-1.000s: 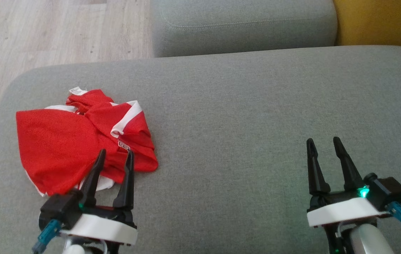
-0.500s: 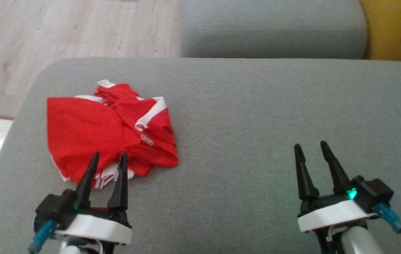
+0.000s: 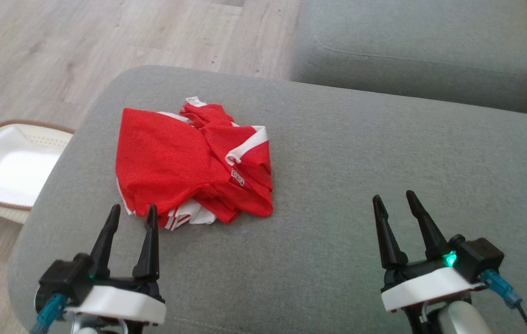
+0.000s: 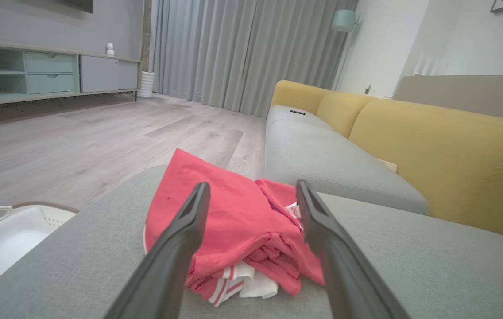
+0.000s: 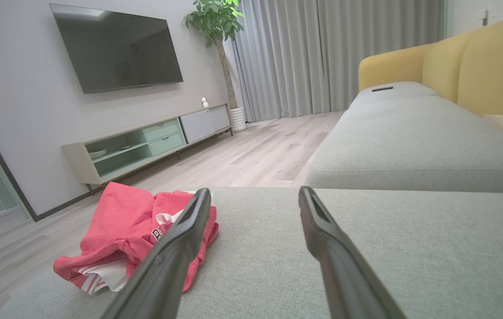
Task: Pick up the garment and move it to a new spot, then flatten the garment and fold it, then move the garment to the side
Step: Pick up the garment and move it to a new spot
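The garment (image 3: 189, 162) is a crumpled red mesh jersey with white trim, a white tag at its far edge and a striped white hem at its near edge. It lies bunched on the grey cushion (image 3: 361, 153), just ahead of the left gripper (image 3: 133, 211), whose jaws stand wide apart with nothing between them, tips just short of the hem. The right gripper (image 3: 393, 197), jaws likewise spread and empty, hovers well to the right of the cloth, with a broad stretch of cushion ahead of it. Left of the left jaws the cushion's rounded edge drops to a white basket (image 3: 8, 167) on the wooden floor (image 3: 106, 37).
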### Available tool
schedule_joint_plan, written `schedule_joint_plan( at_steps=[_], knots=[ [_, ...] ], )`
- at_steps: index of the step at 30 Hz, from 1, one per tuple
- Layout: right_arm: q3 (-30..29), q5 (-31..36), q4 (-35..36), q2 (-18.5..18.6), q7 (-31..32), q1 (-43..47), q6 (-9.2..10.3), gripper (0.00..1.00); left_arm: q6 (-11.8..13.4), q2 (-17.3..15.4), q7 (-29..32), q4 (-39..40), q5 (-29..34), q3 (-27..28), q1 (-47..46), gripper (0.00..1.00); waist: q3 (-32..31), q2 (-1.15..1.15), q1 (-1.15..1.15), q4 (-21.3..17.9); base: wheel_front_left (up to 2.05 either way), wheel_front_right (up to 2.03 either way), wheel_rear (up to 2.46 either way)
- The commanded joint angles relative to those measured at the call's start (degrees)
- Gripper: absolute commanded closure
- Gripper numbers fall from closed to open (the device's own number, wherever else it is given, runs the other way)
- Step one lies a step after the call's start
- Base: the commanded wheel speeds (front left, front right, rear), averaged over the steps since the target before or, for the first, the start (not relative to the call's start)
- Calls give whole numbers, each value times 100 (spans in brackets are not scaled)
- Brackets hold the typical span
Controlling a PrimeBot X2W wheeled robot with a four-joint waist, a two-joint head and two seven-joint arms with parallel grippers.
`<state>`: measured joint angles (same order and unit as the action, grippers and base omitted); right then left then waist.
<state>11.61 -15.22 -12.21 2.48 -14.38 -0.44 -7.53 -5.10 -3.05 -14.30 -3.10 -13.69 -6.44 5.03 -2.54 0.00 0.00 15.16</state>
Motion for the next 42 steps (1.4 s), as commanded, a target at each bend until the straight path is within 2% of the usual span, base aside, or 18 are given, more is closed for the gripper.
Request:
schedule_joint_plan(
  at_steps=[1, 7, 13, 16, 20, 31, 42],
  knots=[
    [156, -35, 144, 40, -62, -107, 4, 0, -12, 17, -70, 202, 48, 217, -142, 0, -9, 0, 0, 78, 0, 0, 0],
    [218, -69, 123, 40, -62, -131, 4, 0, -28, 17, -70, 213, 66, 299, -157, 0, 18, 0, 0, 106, 0, 0, 0],
    [158, -30, 126, 40, -62, -196, 4, 0, -109, 17, -70, 88, 265, 328, -339, 0, 153, 0, 0, -92, 0, 0, 0],
    [48, 29, 146, 40, -62, -250, 4, 0, -178, -80, -70, -235, 448, 143, -651, 0, 317, 0, 0, -220, 0, 0, 0],
    [-107, 134, 179, 40, -62, -360, 4, 0, -222, -362, -12, -970, 596, -321, -1400, 0, 600, 0, 0, -385, 0, 0, 0],
    [-209, 165, 288, 40, -62, -754, 4, 0, -237, -1066, 1404, -2514, 231, -1418, -3598, 0, 1360, 0, 0, -946, 0, 0, 0],
    [-212, 88, 308, 40, -62, -889, 4, 0, -238, -1525, 2121, -3150, -239, -2132, -4186, 0, 1601, 0, 0, -1251, 0, 0, 0]
  ],
)
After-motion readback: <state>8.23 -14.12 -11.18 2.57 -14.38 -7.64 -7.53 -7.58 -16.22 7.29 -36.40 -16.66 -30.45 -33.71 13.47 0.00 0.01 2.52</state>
